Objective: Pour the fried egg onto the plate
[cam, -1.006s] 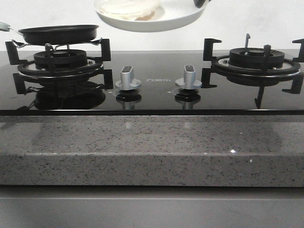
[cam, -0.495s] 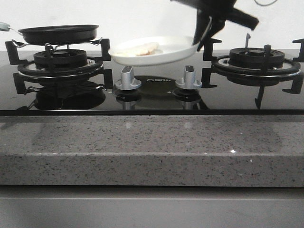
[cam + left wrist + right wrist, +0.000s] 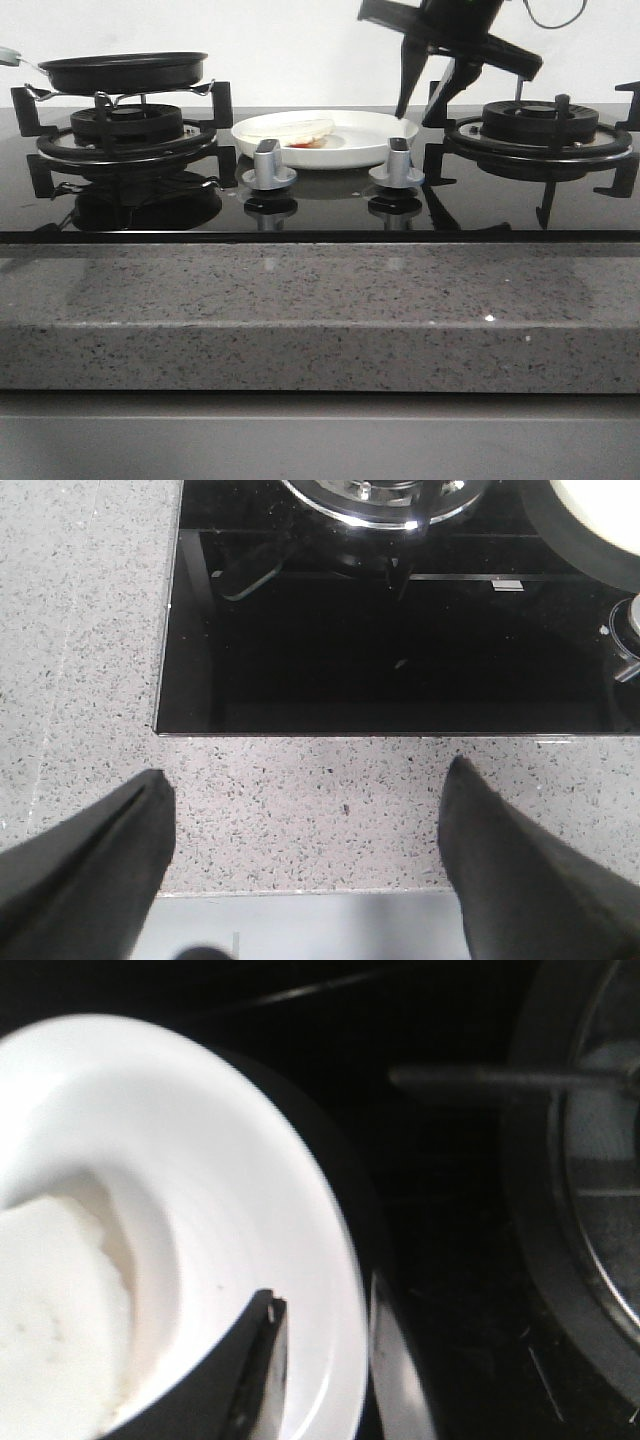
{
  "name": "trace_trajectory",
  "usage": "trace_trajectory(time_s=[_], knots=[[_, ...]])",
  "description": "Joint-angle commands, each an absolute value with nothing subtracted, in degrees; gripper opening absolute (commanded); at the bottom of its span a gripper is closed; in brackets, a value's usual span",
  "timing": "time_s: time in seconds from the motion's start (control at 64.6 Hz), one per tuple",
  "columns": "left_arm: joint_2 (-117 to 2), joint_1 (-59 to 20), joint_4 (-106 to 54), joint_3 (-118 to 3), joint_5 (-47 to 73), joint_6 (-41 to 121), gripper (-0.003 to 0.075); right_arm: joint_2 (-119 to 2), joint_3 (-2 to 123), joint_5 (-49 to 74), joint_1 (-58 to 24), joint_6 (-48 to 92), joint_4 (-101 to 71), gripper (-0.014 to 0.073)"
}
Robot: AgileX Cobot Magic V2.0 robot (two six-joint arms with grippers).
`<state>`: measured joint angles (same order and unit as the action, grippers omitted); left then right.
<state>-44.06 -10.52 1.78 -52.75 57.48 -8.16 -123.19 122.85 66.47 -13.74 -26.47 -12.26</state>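
Note:
The white plate (image 3: pixel 350 140) rests on the black stove glass between the two burners. The fried egg (image 3: pixel 292 128) lies on its left half, cream-white with a reddish-brown patch. My right gripper (image 3: pixel 413 118) hangs over the plate's right rim, open, one finger inside the rim and the other outside it. The right wrist view shows the plate (image 3: pixel 200 1140), the egg (image 3: pixel 50 1300) and my right gripper (image 3: pixel 322 1295) straddling the rim with a gap. My left gripper (image 3: pixel 310 780) is open and holds nothing, high over the speckled counter (image 3: pixel 300 770).
A black frying pan (image 3: pixel 123 70) sits on the left burner (image 3: pixel 125 130). The right burner (image 3: pixel 540 125) stands just right of my right gripper. Two silver knobs (image 3: pixel 268 165) (image 3: pixel 397 163) stand in front of the plate. The counter's front edge is near.
The plate came down from the air onto the stove glass, carried by my right gripper. The gripper's fingers now stand a little wider around the rim.

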Motion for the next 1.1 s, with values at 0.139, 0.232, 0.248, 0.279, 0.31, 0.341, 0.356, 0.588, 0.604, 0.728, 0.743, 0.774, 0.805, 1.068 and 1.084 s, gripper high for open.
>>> trace_trajectory(time_s=[0.139,0.232,0.248,0.279,0.31,0.341,0.356,0.588,0.604,0.728,0.743,0.774,0.805,1.068,1.084], knots=[[-44.1,-11.0,1.6,-54.2,53.9,-8.6,0.0537,-116.9,128.4,67.9,-13.3,-23.3,-12.9,0.0269],[-44.1,-11.0,1.6,-54.2,53.9,-8.6,0.0537,-115.3,128.9,69.5,-13.3,-19.6,-12.9,0.0269],[-44.1,-11.0,1.6,-54.2,53.9,-8.6,0.0537,-115.0,128.9,70.0,-13.3,-18.9,-12.9,0.0269],[-44.1,-11.0,1.6,-54.2,53.9,-8.6,0.0537,-114.2,128.9,70.9,-13.3,-17.4,-12.9,0.0269],[-44.1,-11.0,1.6,-54.2,53.9,-8.6,0.0537,-113.6,128.9,72.0,-13.4,-16.0,-12.9,0.0268],[-44.1,-11.0,1.6,-54.2,53.9,-8.6,0.0537,-112.7,128.9,73.1,-13.4,-14.2,-12.9,0.0268],[-44.1,-11.0,1.6,-54.2,53.9,-8.6,0.0537,-112.4,128.9,73.6,-13.4,-13.2,-12.9,0.0268],[-44.1,-11.0,1.6,-54.2,53.9,-8.6,0.0537,-103.4,125.9,76.2,-13.7,-5.8,-13.2,0.0268],[-44.1,-11.0,1.6,-54.2,53.9,-8.6,0.0537,-102.7,125.2,76.2,-13.7,-5.4,-13.1,0.0268],[-44.1,-11.0,1.6,-54.2,53.9,-8.6,0.0537,-95.4,116.6,73.2,-13.7,-2.1,-12.6,0.0268],[-44.1,-11.0,1.6,-54.2,53.9,-8.6,0.0537,-94.5,115.3,72.5,-13.7,-1.7,-12.6,0.0268],[-44.1,-11.0,1.6,-54.2,53.9,-8.6,0.0537,-92.6,112.5,70.6,-13.7,-0.9,-12.4,0.0268],[-44.1,-11.0,1.6,-54.2,53.9,-8.6,0.0537,-90.6,109.6,68.8,-13.7,-0.7,-12.2,0.0268],[-44.1,-11.0,1.6,-54.2,53.9,-8.6,0.0537,-68.8,78.4,50.6,-13.7,3.9,-12.0,0.0268],[-44.1,-11.0,1.6,-54.2,53.9,-8.6,0.0537,-67.7,77.0,50.0,-13.7,4.4,-12.0,0.0268]])
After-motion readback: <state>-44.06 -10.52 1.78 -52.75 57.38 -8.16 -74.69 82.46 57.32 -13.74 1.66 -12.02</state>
